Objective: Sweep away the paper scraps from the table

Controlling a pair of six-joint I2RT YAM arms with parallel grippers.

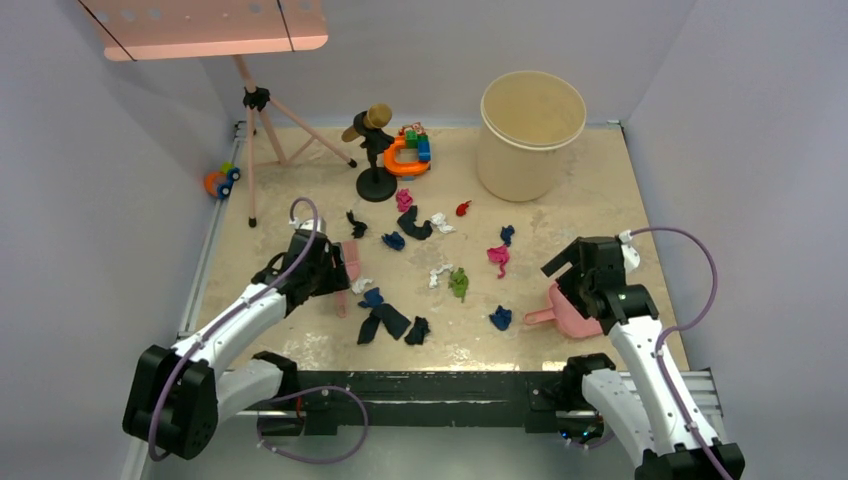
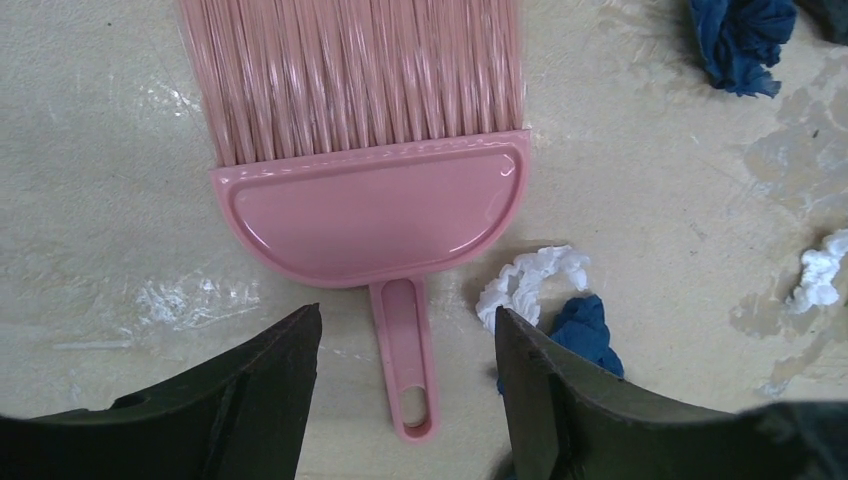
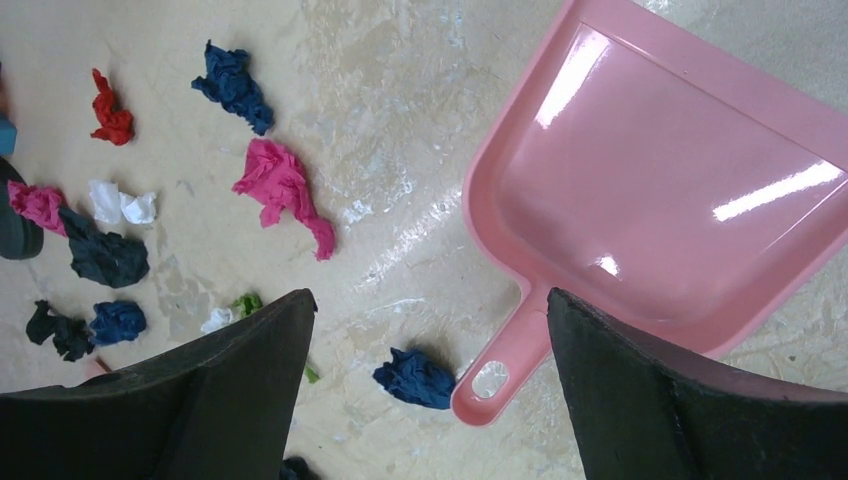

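Paper scraps lie scattered over the middle of the beige table (image 1: 600, 190): a pink wad (image 1: 498, 257), a green one (image 1: 459, 281), a blue one (image 1: 500, 317) and dark navy strips (image 1: 383, 322). My left gripper (image 2: 405, 330) is open, its jaws on either side of the pink brush's handle (image 2: 405, 350) with gaps both sides; a white scrap (image 2: 530, 280) and a blue scrap (image 2: 585, 325) lie by the right finger. My right gripper (image 3: 428, 305) hangs open above the pink dustpan's handle (image 3: 505, 365), next to a blue wad (image 3: 415, 378). The dustpan (image 1: 575, 315) lies flat at the right.
A tall beige bucket (image 1: 530, 120) stands at the back right. A black stand (image 1: 375, 160) and toy blocks with an orange ring (image 1: 410, 150) sit at the back centre. A pink tripod (image 1: 262, 130) stands at the back left.
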